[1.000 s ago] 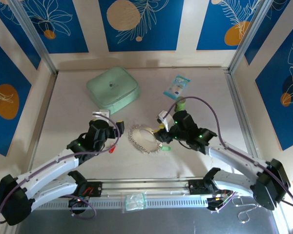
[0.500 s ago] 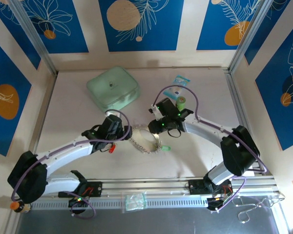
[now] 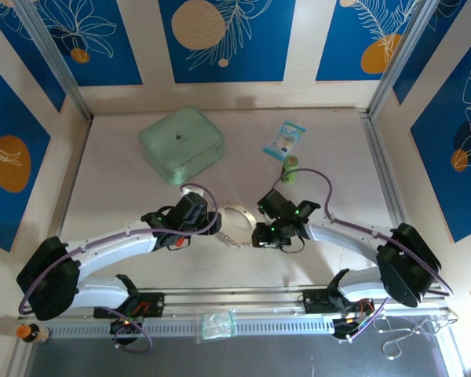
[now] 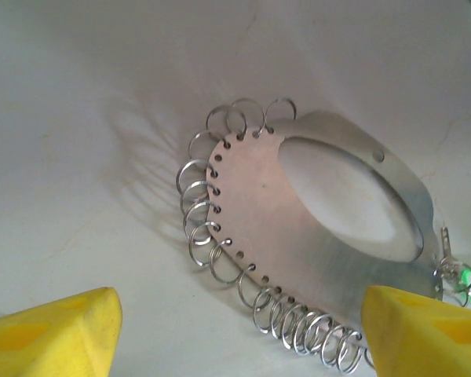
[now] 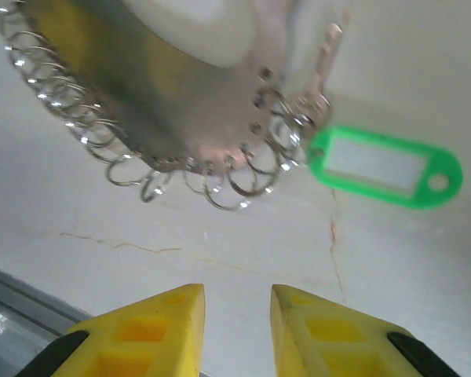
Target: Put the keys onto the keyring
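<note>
Left hand (image 4: 241, 314) wide open, right hand (image 5: 235, 302) narrowly parted, both empty, flanking silvery loop-fringed metal keyring (image 4: 282, 236), seemingly to brace it.

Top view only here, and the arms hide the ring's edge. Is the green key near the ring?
Observer: Yes. In the right wrist view the green key lies against the wire loops of the keyring; threaded or not, I cannot tell.
Operator: Is the right gripper holding anything?
Observer: No. The right gripper is slightly open and empty.
Operator: And the left?
Observer: The left gripper is wide open, facing the keyring's looped edge.
</note>
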Robot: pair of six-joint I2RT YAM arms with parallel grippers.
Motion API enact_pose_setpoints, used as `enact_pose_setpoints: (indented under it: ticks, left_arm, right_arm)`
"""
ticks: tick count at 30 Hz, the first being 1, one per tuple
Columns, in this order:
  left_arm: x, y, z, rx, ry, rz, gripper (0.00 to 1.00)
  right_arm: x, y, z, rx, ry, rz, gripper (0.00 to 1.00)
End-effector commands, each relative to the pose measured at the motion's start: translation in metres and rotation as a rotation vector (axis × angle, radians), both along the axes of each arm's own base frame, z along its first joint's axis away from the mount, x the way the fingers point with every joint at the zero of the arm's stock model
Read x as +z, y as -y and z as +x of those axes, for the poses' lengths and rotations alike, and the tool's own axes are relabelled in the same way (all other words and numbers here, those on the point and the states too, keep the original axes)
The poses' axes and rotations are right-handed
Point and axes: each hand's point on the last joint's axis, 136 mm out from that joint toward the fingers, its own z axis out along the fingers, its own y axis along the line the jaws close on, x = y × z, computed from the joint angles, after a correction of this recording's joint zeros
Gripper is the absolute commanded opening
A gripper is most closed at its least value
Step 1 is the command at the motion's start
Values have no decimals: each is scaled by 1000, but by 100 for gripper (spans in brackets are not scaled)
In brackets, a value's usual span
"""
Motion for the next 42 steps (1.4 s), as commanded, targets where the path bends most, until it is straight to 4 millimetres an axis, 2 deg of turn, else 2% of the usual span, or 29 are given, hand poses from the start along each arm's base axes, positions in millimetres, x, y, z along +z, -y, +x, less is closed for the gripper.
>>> enact_pose_setpoints:
  ticks: [1,11,23,29,33,36,42]
  left_arm:
    - [12,2,9,43,63,-41,79]
    - [10,-5,8,86,92,-88,80]
    - [10,-15,4,104,109,-91,81]
    - [12,-15,4,103,114,-96,81]
    - [12,-14,4,102,113,-96,81]
    - [13,-14,4,102,116,-96,81]
    - [13,-15,4,97,118,-88,81]
  right_arm:
    - [1,-9,6,-193,-48,80,28]
    - [-23,-15,10,-281,-82,85,25]
    - [-34,-14,25,-313,-31,45,21]
    - [-32,-11,32,-312,3,38,14]
    - [-32,-10,34,-308,7,40,5]
    - [-30,-3,31,-298,12,21,0]
    - [-24,24,14,-205,15,-54,0]
